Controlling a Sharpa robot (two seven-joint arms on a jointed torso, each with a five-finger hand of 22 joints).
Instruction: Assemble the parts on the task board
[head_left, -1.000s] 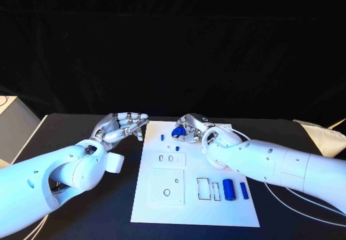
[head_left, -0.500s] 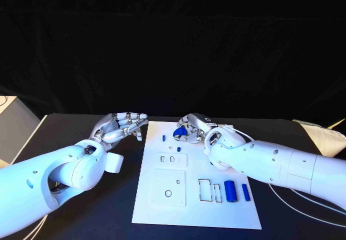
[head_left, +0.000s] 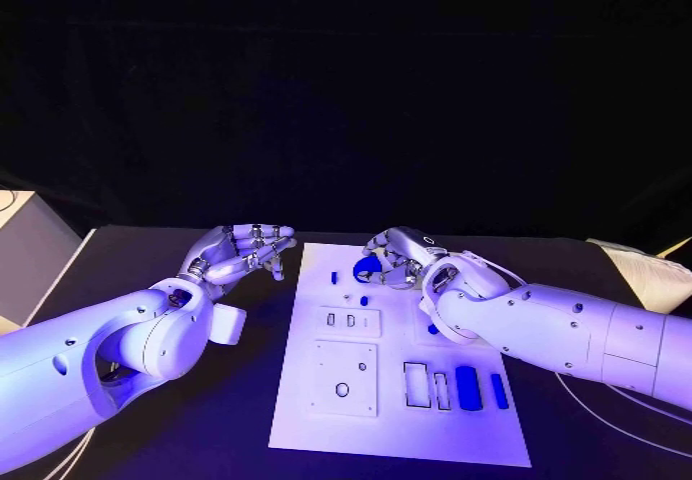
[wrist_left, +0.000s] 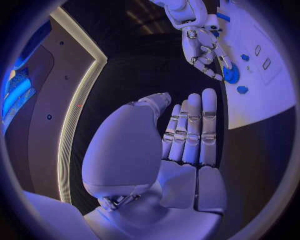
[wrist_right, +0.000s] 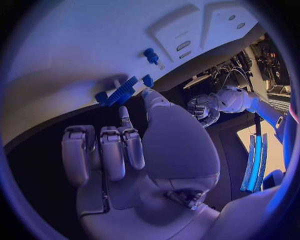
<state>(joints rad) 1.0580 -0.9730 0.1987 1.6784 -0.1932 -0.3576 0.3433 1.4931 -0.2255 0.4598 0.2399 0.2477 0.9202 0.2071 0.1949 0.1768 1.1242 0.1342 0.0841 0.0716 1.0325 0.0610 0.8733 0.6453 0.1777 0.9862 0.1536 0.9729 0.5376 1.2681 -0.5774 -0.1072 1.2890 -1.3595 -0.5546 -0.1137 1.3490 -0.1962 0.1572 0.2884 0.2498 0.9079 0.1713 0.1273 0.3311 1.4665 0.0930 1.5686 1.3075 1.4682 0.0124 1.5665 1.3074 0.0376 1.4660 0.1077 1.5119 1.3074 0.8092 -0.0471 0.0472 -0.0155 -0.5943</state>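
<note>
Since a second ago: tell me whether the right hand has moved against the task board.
No. The right hand sits at the same place over the task board's far end, blue part in its fingers; the board shifted with it.

Empty left robot hand beside task board

The task board looks like smooth matt white plastic, and the table under it is matt black. The blue parts have a smooth plastic look with a slight sheen. Both arms wear glossy white shells; the left hand and right hand appear metallic silver
</note>
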